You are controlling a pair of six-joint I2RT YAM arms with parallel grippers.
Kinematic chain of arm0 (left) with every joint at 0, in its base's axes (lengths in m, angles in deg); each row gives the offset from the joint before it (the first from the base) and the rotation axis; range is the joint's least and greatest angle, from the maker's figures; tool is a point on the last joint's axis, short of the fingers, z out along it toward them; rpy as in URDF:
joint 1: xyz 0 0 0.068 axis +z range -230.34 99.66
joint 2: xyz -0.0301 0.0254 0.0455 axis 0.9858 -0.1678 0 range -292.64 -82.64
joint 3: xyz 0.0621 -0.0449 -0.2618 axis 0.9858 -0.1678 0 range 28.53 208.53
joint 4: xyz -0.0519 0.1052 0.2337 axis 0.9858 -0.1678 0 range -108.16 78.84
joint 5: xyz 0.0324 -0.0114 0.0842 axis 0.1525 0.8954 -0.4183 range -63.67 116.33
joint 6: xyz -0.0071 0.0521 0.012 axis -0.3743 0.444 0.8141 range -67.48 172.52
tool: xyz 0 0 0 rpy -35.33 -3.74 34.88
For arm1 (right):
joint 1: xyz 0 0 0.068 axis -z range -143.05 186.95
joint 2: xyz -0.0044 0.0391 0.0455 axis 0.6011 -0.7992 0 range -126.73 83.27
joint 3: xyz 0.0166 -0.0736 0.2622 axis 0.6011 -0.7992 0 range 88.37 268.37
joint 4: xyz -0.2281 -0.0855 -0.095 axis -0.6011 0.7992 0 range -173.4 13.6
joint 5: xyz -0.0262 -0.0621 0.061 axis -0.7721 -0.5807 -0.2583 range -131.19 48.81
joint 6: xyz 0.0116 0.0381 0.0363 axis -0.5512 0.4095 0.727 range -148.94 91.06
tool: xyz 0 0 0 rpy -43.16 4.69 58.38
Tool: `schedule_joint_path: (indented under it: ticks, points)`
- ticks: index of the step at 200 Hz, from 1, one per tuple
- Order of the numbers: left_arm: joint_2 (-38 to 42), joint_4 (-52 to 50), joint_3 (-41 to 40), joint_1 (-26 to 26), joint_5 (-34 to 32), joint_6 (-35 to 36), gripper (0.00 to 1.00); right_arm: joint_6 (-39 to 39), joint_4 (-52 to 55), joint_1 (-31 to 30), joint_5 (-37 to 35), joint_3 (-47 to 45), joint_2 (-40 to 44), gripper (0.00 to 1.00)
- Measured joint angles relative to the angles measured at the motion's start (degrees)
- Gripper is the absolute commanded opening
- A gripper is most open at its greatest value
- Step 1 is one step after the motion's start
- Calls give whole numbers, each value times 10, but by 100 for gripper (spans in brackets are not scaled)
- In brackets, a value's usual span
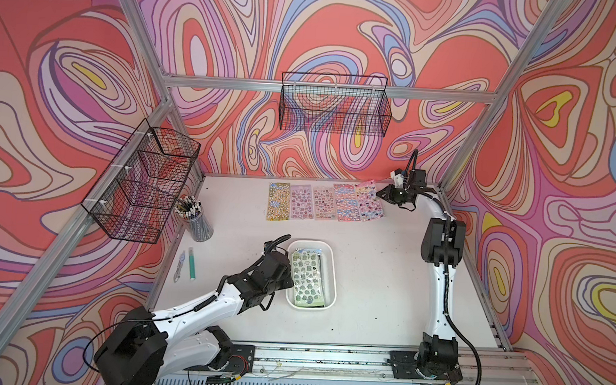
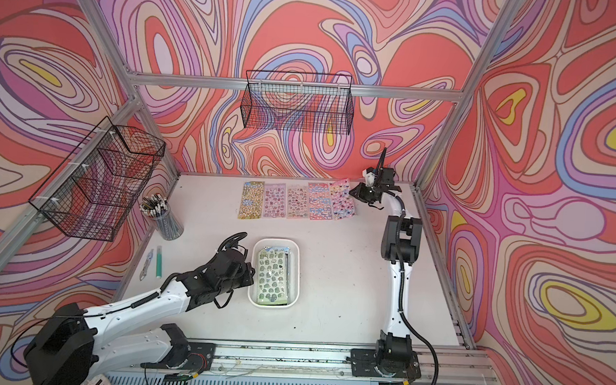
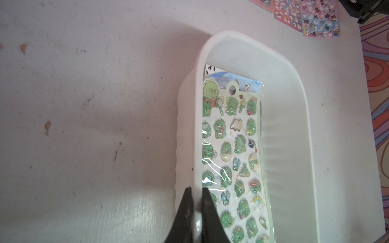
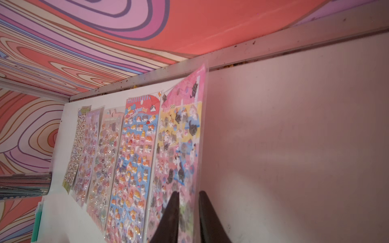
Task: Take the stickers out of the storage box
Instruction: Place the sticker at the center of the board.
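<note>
Though shallow, ribbed white storage box (image 3: 294, 147)

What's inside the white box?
A green dinosaur sticker sheet lies on top in the white box. A penguin sheet peeks out beneath it. Any more sheets underneath are covered, so I cannot count them.

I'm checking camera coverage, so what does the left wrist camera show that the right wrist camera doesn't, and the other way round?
Only the left wrist: the shallow white plastic storage box, a green dinosaur sticker sheet lying in it, and the left gripper clamped on its wall. Only the right wrist: the right gripper's jaw tips, parted astride the edge of the pink cat sticker sheet, and the whole row of five laid-out sheets. Both: that pink sheet, part of the right gripper and the white tabletop.
</note>
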Motion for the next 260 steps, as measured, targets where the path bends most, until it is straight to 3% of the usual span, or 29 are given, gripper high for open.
schedule_joint_path:
  ticks: [62, 114, 183, 260]
  points:
    - [7, 0, 0, 0, 0, 0, 10, 1, -5, 0, -25, -12, 1, 58]
    - [25, 2, -24, 14, 7, -5, 10, 3, -7, 0, -57, -37, 37, 62]
    - [66, 0, -53, 19, 10, -25, 10, 40, -74, -22, -114, -292, 323, 62]
    - [92, -13, -68, 19, -10, -65, 10, 70, -86, -172, -187, -520, 573, 64]
